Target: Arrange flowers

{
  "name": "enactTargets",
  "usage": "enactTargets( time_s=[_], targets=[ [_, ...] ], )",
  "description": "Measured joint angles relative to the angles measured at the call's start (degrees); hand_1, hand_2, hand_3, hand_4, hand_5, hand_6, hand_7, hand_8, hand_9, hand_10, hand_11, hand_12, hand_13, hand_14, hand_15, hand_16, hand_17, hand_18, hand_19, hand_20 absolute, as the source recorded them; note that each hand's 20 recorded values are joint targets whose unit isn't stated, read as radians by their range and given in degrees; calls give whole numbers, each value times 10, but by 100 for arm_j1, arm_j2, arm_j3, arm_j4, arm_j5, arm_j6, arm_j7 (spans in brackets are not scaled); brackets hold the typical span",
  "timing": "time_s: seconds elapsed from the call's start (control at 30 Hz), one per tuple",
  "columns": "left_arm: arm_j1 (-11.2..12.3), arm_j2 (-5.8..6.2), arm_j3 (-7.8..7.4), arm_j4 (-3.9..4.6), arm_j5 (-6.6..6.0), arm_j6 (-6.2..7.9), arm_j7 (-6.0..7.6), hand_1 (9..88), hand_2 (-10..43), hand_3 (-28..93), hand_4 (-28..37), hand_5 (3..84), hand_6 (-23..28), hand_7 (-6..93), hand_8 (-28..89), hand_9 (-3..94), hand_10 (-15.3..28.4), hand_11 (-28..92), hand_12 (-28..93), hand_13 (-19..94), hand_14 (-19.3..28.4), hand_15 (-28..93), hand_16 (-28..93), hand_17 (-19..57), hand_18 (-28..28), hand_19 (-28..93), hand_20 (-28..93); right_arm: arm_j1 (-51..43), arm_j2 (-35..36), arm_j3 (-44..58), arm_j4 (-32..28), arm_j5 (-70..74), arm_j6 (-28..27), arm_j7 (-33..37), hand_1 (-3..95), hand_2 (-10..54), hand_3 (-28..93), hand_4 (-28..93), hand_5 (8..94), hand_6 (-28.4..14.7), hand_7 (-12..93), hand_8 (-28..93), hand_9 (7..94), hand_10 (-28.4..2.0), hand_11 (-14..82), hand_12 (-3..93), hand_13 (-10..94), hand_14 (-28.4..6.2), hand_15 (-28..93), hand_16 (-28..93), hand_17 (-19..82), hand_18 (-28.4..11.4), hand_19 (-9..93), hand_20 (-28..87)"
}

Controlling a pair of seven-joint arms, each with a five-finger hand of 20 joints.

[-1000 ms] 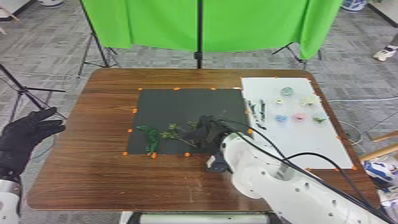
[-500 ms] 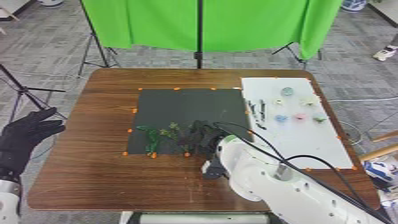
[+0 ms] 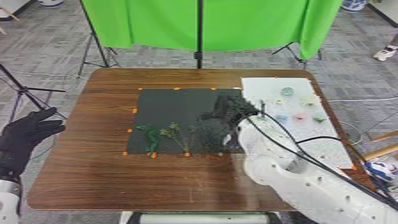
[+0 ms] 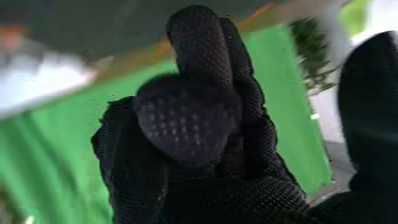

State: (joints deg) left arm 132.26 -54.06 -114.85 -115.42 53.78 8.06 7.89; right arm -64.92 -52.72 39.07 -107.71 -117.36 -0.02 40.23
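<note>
My right hand (image 3: 233,109) is over the black mat's right edge, beside the dark stems (image 3: 262,106) on the white sheet, which it partly covers. In the right wrist view my right hand (image 4: 209,55) is nearly closed, with one fingertip bent towards the camera. On the black mat (image 3: 173,105) lie a bright green stem (image 3: 152,138) and, right of it, a leafy branching stem (image 3: 179,137). The white sheet carries a pale green bloom (image 3: 287,91), pale yellow blooms (image 3: 307,101), a blue one (image 3: 282,119) and a pink one (image 3: 299,117). My left hand (image 3: 31,132) is open, left of the table.
Orange tape marks (image 3: 187,155) line the mat's edge. The white sheet (image 3: 315,145) lies on the right side of the brown table (image 3: 102,185). Beyond the table hangs a green cloth (image 3: 151,30) on a black stand.
My right hand has moved away from the leafy stem, up and right towards the white sheet. That stem now lies more nearly parallel to the bright green one. The left hand has kept still.
</note>
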Motion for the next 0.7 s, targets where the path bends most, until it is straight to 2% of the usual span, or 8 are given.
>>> enactTargets(
  time_s=[0.2,0.37,0.7],
  targets=[
    [5,0,-7,-3,1,-2,-4,213,145,655,-283,475,71,74,-44,504,164,183,116,426,201,219,-6,122,154,191,195,568,199,272,647,-61,-1044,355,169,-95,518,-156,753,-69,141,-55,859,-136,498,324,937,-28,682,331,701,-159,932,680],
    [7,0,-9,-4,1,-4,-4,213,145,654,-283,476,72,74,-45,503,164,183,116,425,202,218,-5,122,154,191,195,877,273,319,928,3,-1829,645,146,-95,507,-169,749,-76,123,-55,864,-133,524,335,937,-27,719,335,715,-166,932,719],
    [1,8,-3,-1,3,-27,-12,215,145,653,-283,476,73,73,-45,504,163,183,116,426,201,219,-6,121,154,191,195,1143,191,172,1299,216,-2257,926,157,-95,519,-161,774,-78,121,-53,881,-133,527,333,937,-24,741,316,729,-166,932,723]
  ],
)
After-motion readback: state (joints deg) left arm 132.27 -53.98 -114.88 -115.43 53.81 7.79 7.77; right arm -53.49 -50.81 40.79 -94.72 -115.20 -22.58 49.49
